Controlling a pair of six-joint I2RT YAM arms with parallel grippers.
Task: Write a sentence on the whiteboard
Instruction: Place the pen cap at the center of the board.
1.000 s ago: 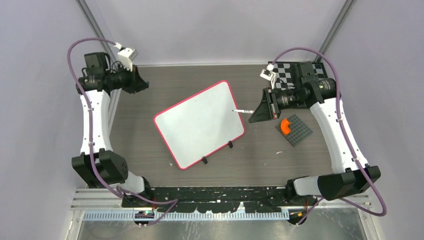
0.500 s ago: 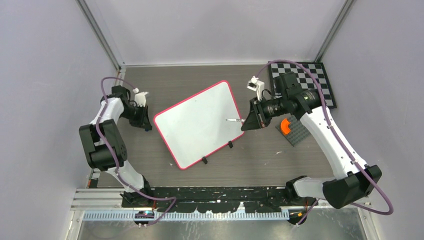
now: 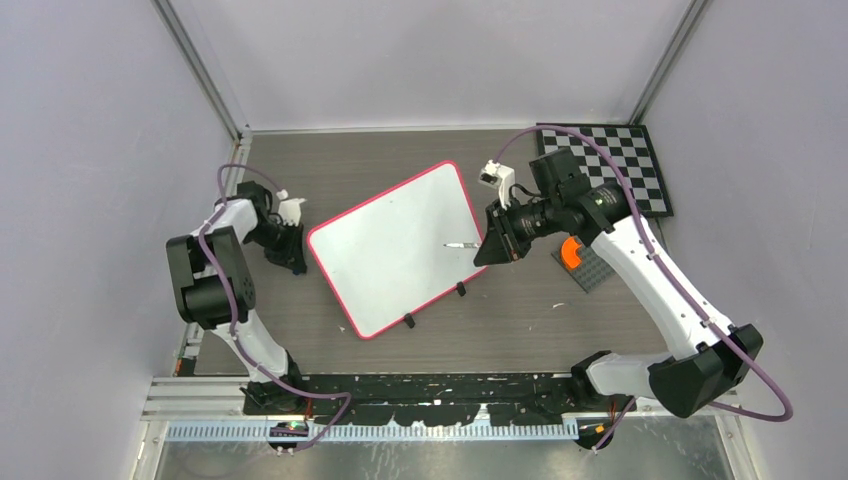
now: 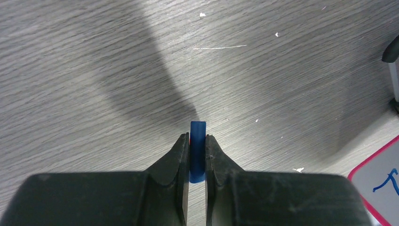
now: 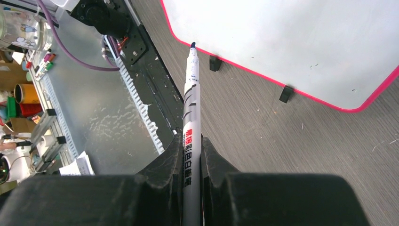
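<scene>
Top external view: the whiteboard [image 3: 400, 250] is seen lying askew on the table [image 3: 520, 310], its two black clips [image 3: 409, 321] turned toward the arms' bases. The right gripper [image 3: 484, 247] is held at the board's right edge, pinching a marker [image 3: 462, 244] whose tip is pointed over the white surface; contact cannot be told. The left gripper [image 3: 292, 260], clamped on a blue cap [image 4: 197, 150], is set just beside the board's left corner, where a blue stroke [image 4: 386, 181] is caught by the left wrist camera. Since a second ago both grippers have been brought in toward the board, which has stayed put. The left arm is folded low; the right is stretched across from the checkerboard [image 3: 640, 160] side.
</scene>
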